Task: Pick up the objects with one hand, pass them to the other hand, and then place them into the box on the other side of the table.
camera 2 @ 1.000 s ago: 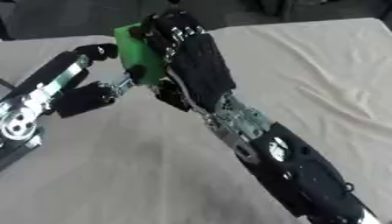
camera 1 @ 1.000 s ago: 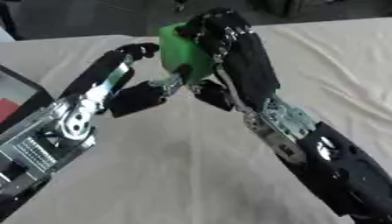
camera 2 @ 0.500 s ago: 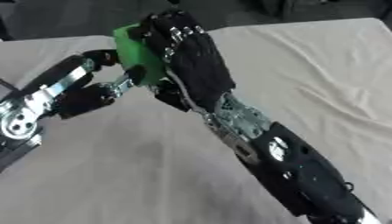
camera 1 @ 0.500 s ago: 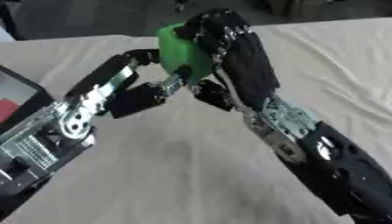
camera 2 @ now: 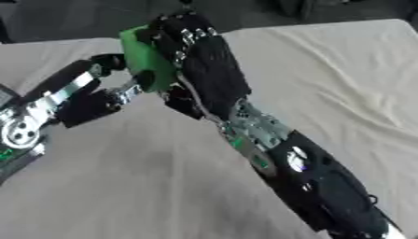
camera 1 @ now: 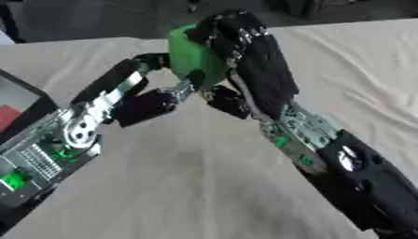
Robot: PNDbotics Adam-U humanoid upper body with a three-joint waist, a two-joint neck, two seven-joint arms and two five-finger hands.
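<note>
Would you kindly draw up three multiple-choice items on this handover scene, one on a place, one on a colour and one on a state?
1. Where is the block?
A. Lying on the cloth
B. Held above the table between the two hands
C. Inside the box

2. What colour is the block?
A. Green
B. Yellow
C. Blue

3. How does the right hand stand to the block?
A. Resting open, away from it
B. Fingers curled round it
C. Out of view

Answers:
1 B: the green block sits up off the table, with the right hand on one side and the left hand reaching up to it from the other.
2 A: its visible faces are plain green.
3 B: the right hand's fingers wrap over the block's top.
</note>
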